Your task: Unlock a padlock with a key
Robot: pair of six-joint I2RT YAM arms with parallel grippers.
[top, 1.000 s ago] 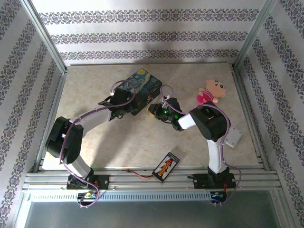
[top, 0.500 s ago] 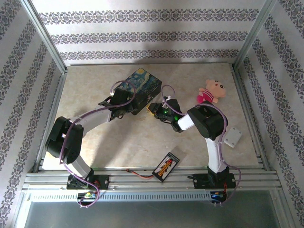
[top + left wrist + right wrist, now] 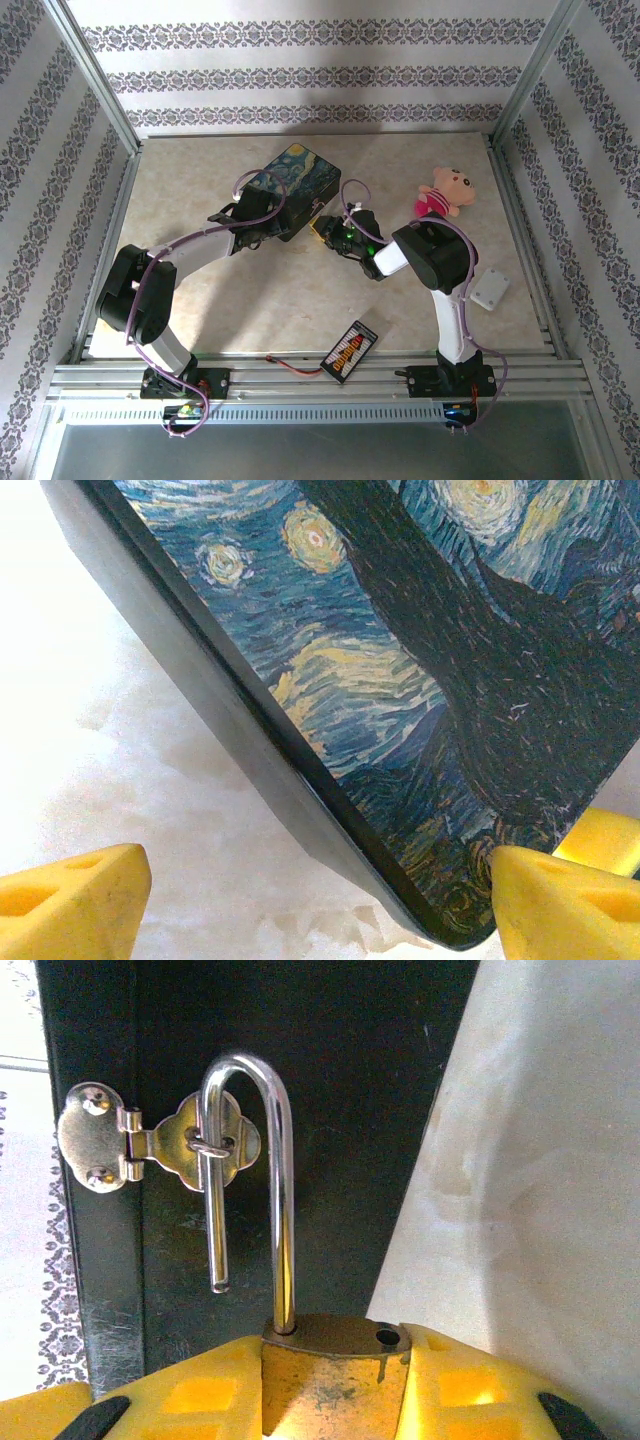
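The brass padlock is clamped between my right gripper's yellow fingers. Its silver shackle stands open: one leg is in the body, and the free leg hangs through the loop of the hasp on the dark box front. From above, the right gripper is at the near right side of the Starry Night box. My left gripper is open, its fingers set wide around the box's near corner; from above, this gripper is at the box's near left. The key is out of view.
A pink doll lies at the right back. A black strip with coloured marks lies near the front edge, with a white square pad at the right. Metal frame rails bound the table.
The right arm has crept slightly left toward the box. The left arm and the box have not moved.
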